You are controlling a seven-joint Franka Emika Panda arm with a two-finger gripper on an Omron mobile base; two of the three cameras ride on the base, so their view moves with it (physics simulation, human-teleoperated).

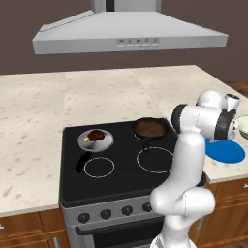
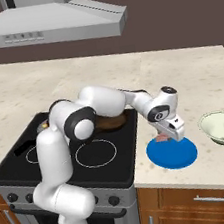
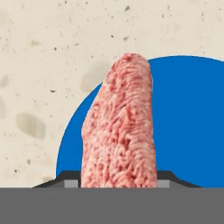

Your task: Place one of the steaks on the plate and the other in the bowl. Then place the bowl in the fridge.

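**Pink steak held over the blue plate**

Left base view: the arm bends to the right across the stove [image 1: 121,164], and its upright part hides the left part of the plate [image 1: 227,152], which lies on the counter [image 1: 43,111] just right of the stove. The bowl [image 1: 242,127] peeks in at the right edge, beyond the plate. On the stove, a grey pan [image 1: 96,140] carries the brown steak [image 1: 97,135] (dark, with a yellowish bit), and a dark frying pan [image 1: 151,128] sits on the back burner. The hood [image 1: 131,34] hangs above.

Right base view: the gripper [image 2: 164,138] points down over the plate's left part, with a bit of pink showing beneath it. The bowl stands apart to the right of the plate, upright. The arm's forearm covers most of the frying pan.

Hand view: the pink steak [image 3: 120,127] rises between the finger tips, which are about half closed on it. Behind it lie the plate and speckled counter.
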